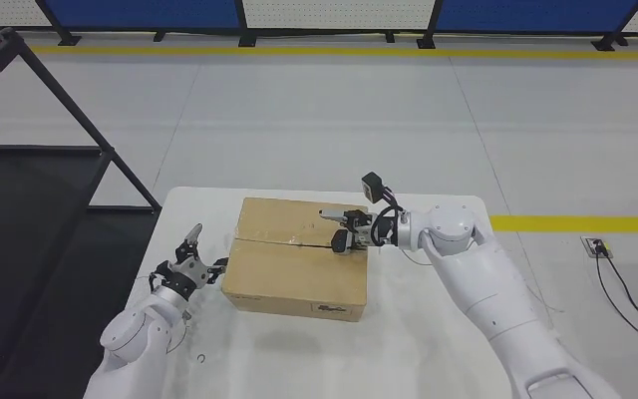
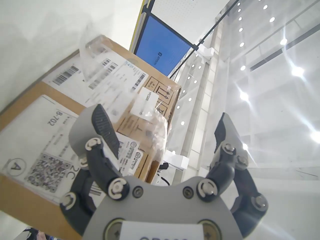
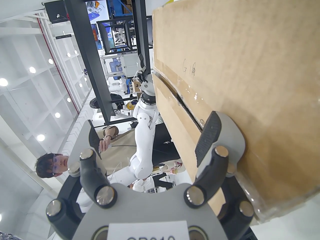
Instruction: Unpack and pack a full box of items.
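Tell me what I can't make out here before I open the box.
- Contents of the cardboard box: top view, its shut top hides them.
- Whether the right gripper touches the seam: right wrist view, its finger covers it.
- Print on the shipping label: left wrist view, blurred under loose tape.

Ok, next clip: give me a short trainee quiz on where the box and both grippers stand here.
1. True or false: the cardboard box on the table has its top flaps folded open.
2. The right gripper is: A) at the box top, by the centre seam; B) on the table, clear of the box; C) deep inside the box.
3. Is the left gripper, beside the box's labelled end, open or shut?
Key: 1 false, the flaps lie shut; 2 A; 3 open.
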Tool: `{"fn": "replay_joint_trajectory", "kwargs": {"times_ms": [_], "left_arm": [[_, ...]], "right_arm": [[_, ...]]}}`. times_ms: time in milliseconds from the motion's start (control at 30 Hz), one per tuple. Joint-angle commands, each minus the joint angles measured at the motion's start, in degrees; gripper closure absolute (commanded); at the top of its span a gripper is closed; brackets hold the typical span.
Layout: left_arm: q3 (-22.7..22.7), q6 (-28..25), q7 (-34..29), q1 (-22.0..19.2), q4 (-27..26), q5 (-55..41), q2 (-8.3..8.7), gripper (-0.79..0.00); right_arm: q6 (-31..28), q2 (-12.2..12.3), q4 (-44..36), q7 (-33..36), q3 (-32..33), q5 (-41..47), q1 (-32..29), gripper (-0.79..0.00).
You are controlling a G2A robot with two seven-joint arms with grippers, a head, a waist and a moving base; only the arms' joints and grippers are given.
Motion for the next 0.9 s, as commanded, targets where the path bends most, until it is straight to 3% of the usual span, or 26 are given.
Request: {"fn": "replay_joint_trajectory", "kwargs": {"times_ms": [0, 133, 400, 567, 667, 867], "left_arm": [[-0.47, 1.19, -0.20, 1.69, -1.52, 1.03, 0.28, -0.785], [-0.63, 0.98, 1.20, 1.72, -1.87, 0.50, 0.34, -0.785], [0.29, -1.79, 5.15, -4.26, 2.86, -3.60, -0.13, -0.785], [-5.50, -5.80, 7.80, -6.40, 4.66, -7.65, 0.41, -0.785], [-7.92, -4.79, 6.66, -5.20, 4.54, -6.58, 1.10, -0.785], [-5.83, -1.29, 1.35, 1.25, -0.78, 5.00, 2.24, -0.785]], "right_arm": [[-0.07, 0.00, 0.12, 0.09, 0.03, 0.06, 0.06, -0.785], [-0.08, -0.17, 0.53, 0.53, -0.28, 0.13, 0.56, -0.785], [-0.61, -0.46, 1.71, 0.89, -0.71, 0.22, 1.37, -0.785], [-0.65, -0.44, 1.84, 0.72, -0.60, 0.18, 1.35, -0.785], [-0.53, -0.42, 1.85, 0.62, -0.52, 0.14, 1.28, -0.785], [-0.25, -0.68, 2.29, 0.82, -0.91, 0.26, 1.91, -0.785]]}}
